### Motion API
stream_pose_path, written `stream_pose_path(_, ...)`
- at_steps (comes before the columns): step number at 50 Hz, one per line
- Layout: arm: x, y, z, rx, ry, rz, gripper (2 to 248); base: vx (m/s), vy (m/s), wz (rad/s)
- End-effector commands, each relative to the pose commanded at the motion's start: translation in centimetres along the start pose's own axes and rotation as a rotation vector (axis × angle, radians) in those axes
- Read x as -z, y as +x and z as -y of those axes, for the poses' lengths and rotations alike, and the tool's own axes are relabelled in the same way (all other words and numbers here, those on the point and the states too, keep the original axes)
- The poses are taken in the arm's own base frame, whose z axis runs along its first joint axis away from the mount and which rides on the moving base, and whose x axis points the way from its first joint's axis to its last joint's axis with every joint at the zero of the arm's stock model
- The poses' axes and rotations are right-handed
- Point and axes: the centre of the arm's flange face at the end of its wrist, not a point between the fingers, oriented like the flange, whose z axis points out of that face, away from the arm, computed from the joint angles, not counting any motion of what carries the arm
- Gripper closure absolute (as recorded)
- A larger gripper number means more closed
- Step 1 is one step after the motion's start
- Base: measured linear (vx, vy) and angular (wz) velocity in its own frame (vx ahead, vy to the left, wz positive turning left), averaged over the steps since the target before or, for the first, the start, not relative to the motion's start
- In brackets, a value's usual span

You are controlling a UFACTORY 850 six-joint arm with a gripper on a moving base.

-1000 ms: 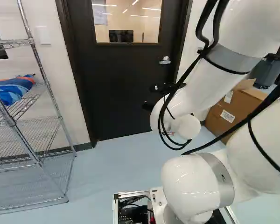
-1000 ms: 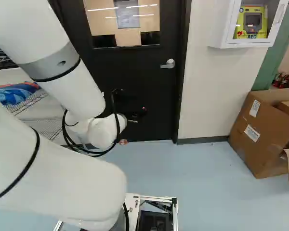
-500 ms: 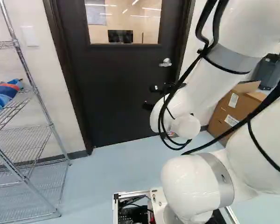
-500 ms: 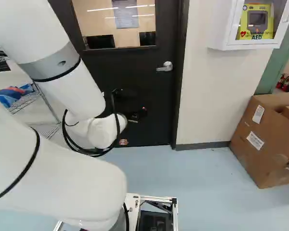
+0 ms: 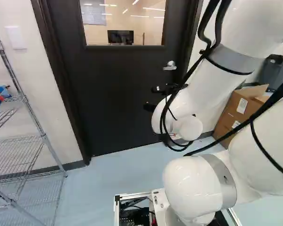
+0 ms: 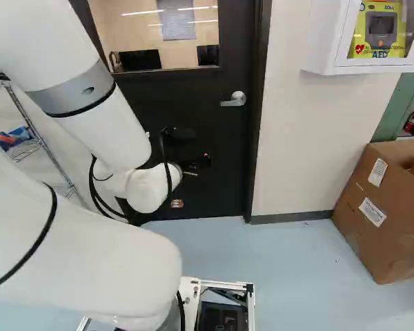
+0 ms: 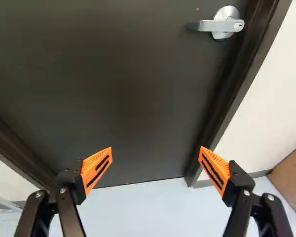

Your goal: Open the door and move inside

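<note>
The door, the largest thing before you, stands closed in its dark frame, its window at the upper part of the leaf. Your white arm reaches ahead towards it; a loop of black cable hangs at the wrist and could snag on the handle if you swing the wrist past it. The wire rack, at the left of the left base view, and the cardboard box, at the right of the right base view, flank the approach; a base that veers while driving in could strike either. The gripper has its fingers wide apart, with nothing between them. The lever handle, your target, lies ahead of the gripper and off towards the frame on the box side, not in line with the fingers. Should you drive straight on, the orange pads would probably meet bare door, pressing the arm against it. Raise and shift the gripper first. Even then, a hold too near the lever's free end may slip as it turns, and the close frame could catch a finger; which way the door swings you cannot tell, so a wrong push or pull may strain the wrist
</note>
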Motion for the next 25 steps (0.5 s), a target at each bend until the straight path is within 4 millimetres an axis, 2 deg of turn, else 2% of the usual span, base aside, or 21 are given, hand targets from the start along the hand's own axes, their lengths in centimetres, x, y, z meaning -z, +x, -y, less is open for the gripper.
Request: stream_pose_path(25,0.0,0.0,0.0,0.0,0.0,0.0,3,0.172,-0.001,-0.02)
